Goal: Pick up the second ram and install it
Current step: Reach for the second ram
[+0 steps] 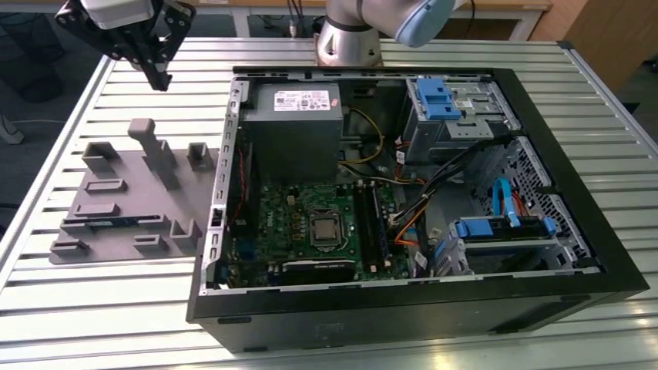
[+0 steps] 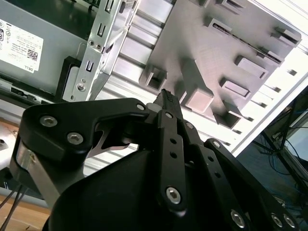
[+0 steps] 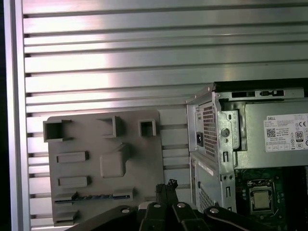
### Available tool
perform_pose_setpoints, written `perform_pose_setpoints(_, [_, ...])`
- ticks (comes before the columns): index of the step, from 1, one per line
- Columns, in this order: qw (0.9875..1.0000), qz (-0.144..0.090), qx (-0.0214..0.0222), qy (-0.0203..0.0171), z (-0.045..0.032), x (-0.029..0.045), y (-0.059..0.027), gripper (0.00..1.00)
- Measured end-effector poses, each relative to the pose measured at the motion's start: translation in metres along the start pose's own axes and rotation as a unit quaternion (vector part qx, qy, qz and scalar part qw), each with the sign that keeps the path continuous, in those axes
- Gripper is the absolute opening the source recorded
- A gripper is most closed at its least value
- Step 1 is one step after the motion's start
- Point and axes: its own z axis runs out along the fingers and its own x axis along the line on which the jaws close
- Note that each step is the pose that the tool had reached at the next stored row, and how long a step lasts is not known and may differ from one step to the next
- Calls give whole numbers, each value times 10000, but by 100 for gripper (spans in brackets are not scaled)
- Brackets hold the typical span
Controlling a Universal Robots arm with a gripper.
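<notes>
Ram [image 1: 108,223] lies edge-up in a long slot of the gray tray [image 1: 113,204], on the side of the tray nearer the exterior camera, at the exterior view's left of the open case [image 1: 411,308]. It shows as a thin blue strip with dark patches, sunk in the slot so that only its top edge is seen; no label can be made out. In the first wrist view the ram [image 3: 94,196] is the same narrow bluish line in the tray [image 3: 139,159], close to the fingertips. The tray sits on the slatted table [image 1: 103,308], just beside the case wall. Inside the case, the slots beside the processor on the motherboard [image 1: 308,208] are too dark to tell what they hold. Farther back, the gripper [image 1: 159,79] hangs above the table beyond the tray's far edge, well clear of the ram, pointing down. Its fingers are pressed together with nothing between them, as both wrist views show [image 2: 167,96] [image 3: 166,186]. The arm's base [image 1: 347,38] stands behind the case.
</notes>
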Motion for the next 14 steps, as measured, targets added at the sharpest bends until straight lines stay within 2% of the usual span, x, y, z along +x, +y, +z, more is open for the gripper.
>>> perform_pose_setpoints(14, [10000, -1, 0, 0, 2, 163, -13, 11])
